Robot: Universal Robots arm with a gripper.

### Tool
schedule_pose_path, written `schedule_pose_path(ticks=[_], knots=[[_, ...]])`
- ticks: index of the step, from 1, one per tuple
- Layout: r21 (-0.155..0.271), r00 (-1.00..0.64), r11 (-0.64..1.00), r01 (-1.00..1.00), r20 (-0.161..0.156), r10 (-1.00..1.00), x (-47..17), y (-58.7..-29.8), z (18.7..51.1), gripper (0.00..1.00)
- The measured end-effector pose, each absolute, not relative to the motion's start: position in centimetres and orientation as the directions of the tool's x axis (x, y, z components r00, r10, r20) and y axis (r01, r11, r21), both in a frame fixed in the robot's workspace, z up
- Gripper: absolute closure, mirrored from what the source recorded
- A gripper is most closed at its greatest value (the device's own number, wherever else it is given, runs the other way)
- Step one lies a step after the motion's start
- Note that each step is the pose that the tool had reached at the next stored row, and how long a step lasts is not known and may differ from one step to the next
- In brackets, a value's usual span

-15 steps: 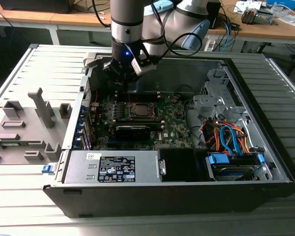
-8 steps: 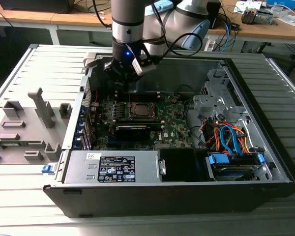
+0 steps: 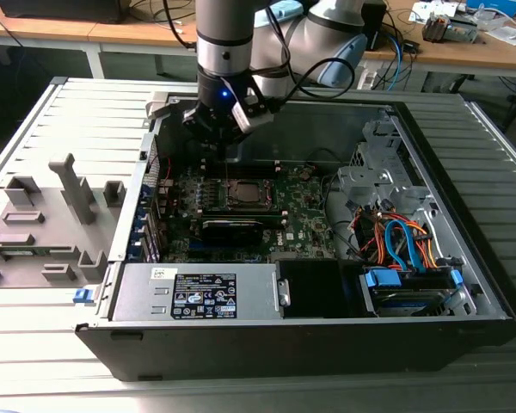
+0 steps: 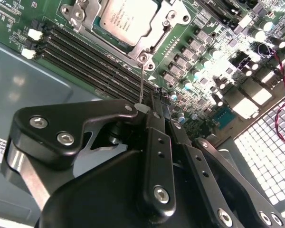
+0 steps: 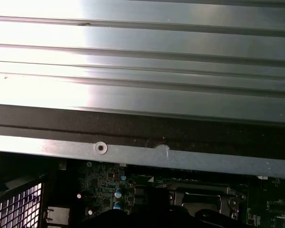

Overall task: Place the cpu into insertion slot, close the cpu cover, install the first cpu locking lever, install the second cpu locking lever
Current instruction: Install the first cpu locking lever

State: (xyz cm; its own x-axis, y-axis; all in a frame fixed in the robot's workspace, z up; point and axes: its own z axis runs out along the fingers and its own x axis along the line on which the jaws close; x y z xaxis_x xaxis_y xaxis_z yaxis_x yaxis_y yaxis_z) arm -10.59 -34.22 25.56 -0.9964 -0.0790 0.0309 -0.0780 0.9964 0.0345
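Note:
The cpu (image 4: 128, 19), a pale silver square, lies in its socket on the green motherboard (image 3: 305, 215). The silver cpu cover (image 4: 149, 45) lies flat around it as a frame. A thin wire locking lever (image 4: 141, 80) rises from the socket's corner up to my fingertips. My gripper (image 4: 159, 99) is shut, its black fingers pressed together, and the lever's end sits just beside them; I cannot tell if it is pinched. In the exterior view my gripper (image 3: 217, 142) hangs inside the open computer case, just behind the socket (image 3: 245, 191).
Black memory slots (image 4: 85, 52) run beside the socket. A power supply (image 3: 198, 292) fills the case's front, with a drive cage and coloured cables (image 3: 404, 249) on the exterior view's right. The case's back wall (image 5: 142, 128) stands close. Grey fixtures (image 3: 43, 224) sit outside.

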Motion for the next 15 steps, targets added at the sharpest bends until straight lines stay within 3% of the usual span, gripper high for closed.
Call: schedule_pose_path(ticks=[15], knots=[[0.032, -0.997, 0.997, -0.074, 0.031, -0.075, -10.19, -34.50, 25.29, 0.89]])
